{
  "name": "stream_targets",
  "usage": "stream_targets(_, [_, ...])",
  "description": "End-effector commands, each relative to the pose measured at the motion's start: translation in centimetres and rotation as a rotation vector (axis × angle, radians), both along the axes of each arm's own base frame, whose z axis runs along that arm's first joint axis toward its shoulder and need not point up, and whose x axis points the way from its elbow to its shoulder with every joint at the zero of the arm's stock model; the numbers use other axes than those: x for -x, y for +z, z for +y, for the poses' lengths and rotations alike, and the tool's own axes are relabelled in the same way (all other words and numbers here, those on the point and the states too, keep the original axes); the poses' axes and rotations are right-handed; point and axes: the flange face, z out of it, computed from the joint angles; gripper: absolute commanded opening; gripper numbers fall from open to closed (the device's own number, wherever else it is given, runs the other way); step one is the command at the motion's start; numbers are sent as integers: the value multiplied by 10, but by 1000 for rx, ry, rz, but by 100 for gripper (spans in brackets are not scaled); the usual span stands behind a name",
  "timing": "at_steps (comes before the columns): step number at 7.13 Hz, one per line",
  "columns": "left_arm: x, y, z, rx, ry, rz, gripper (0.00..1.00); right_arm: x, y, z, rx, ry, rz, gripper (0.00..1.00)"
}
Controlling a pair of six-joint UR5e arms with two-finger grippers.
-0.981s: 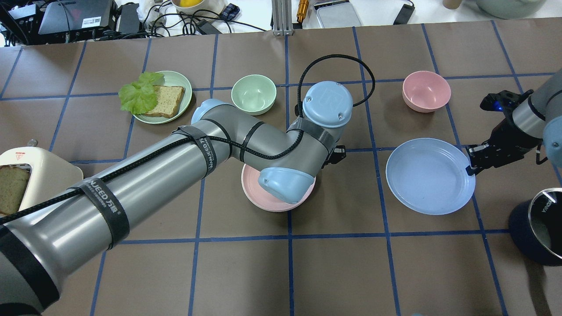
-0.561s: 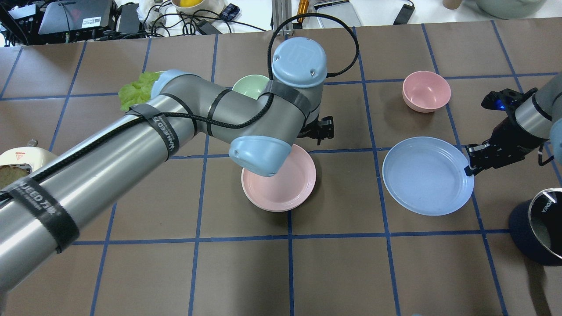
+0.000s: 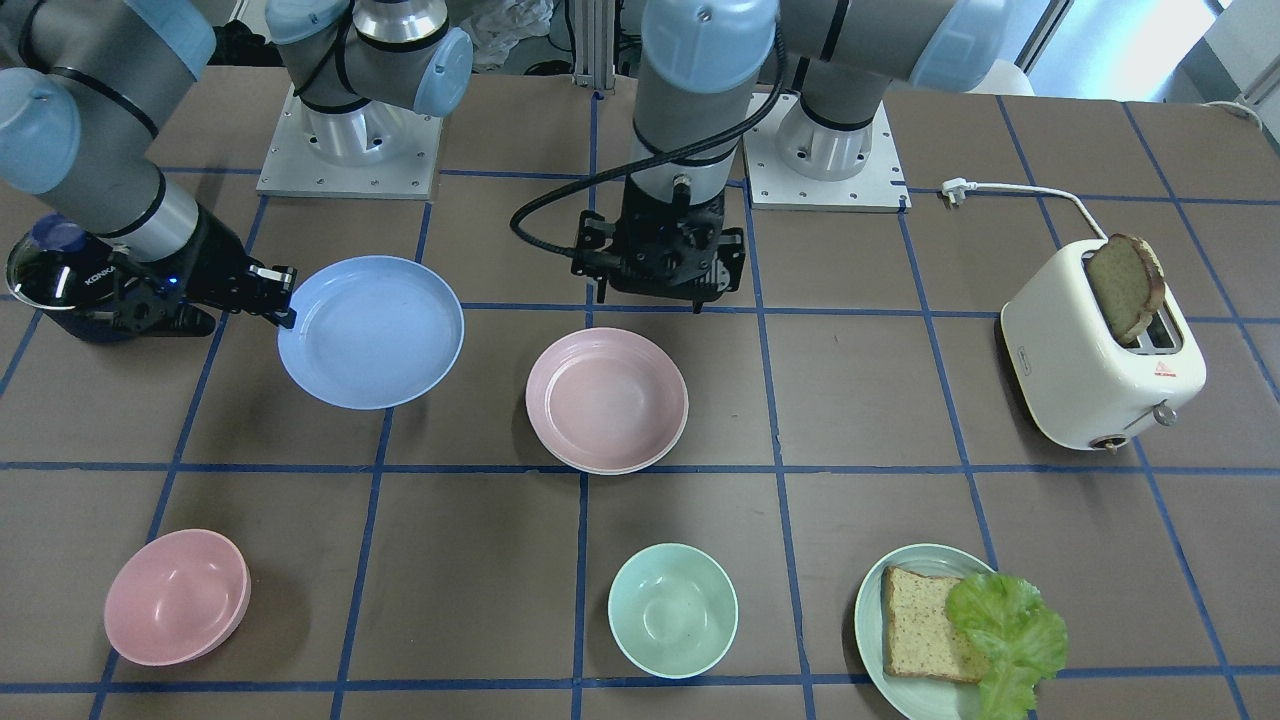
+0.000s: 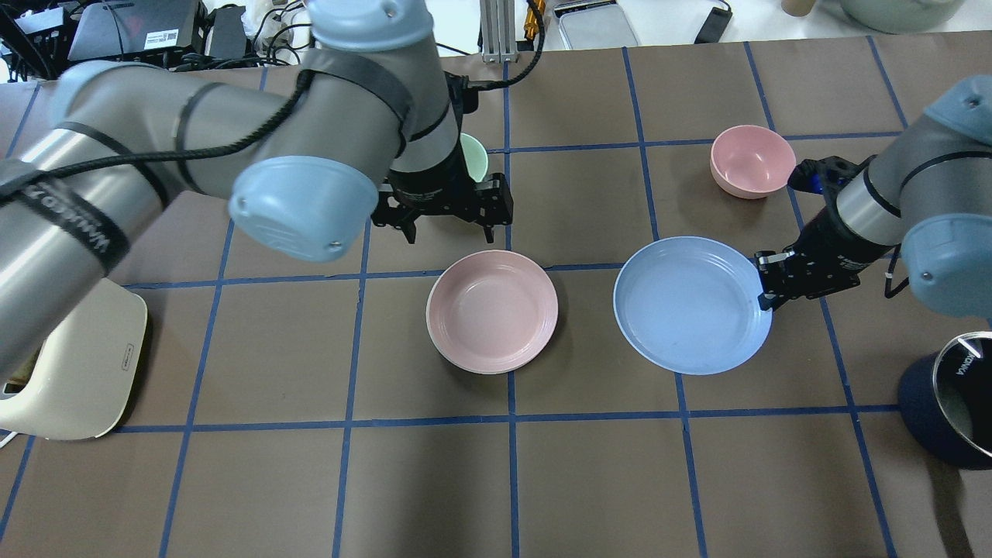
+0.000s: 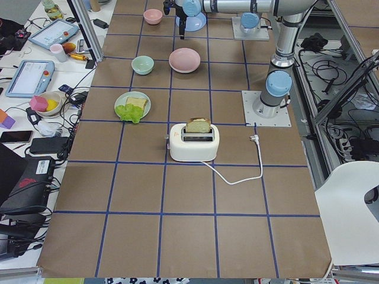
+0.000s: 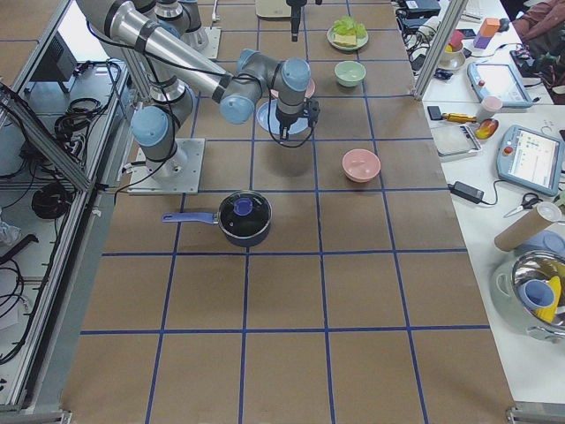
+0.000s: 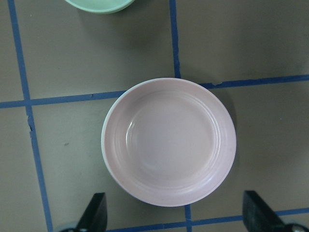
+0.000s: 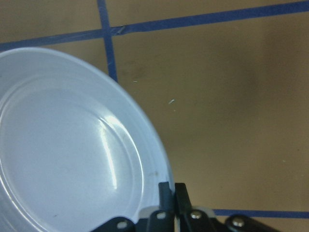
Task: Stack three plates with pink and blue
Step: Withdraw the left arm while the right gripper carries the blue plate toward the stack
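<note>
The dusty pink plate [image 4: 492,310] lies mid-table and shows in the front view [image 3: 607,400] and the left wrist view [image 7: 169,142]. My left gripper [image 4: 446,225] is open and empty, hovering just past the pink plate's far edge [image 3: 648,298]; its fingertips [image 7: 94,215] frame the plate. My right gripper [image 4: 763,291] is shut on the right rim of the pale blue plate [image 4: 690,306], holding it just right of the pink plate [image 3: 370,330], [image 8: 67,145].
A pink bowl [image 4: 752,161] stands far right and a mint bowl [image 3: 672,610] behind the left gripper. A green plate with bread and lettuce [image 3: 950,630] and a toaster [image 3: 1100,350] are on my left. A dark saucepan [image 4: 957,403] sits near right.
My left arm has risen and drawn back from over the pink plate, uncovering it. My right gripper has carried the blue plate leftward, toward the pink plate.
</note>
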Motion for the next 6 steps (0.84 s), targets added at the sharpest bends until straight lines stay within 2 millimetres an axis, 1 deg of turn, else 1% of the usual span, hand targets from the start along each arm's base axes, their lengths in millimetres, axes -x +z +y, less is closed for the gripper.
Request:
stream_targets(1, [-46,50,29,-15,54,-6,100,-70,16,2,94,-20,69,0])
stream_targets(2, [-85,62,19,7,133,8,100,-102,19,7,126,-85,163,0])
stream_targets(3, [-115,69,12,20,189,11,100,-149,17,18,138,-147,166,0])
stream_targets(4, [-122,72,9,14,202,1,100,-174,6,21,135,-138,162,0])
stream_targets(5, [-124,76,5,8,205,-8,100,-184,-6,14,145,-168,143,0])
stream_targets(6, [-127,81,0,-12,197,-48,100,-204,-15,16,136,-134,110,0])
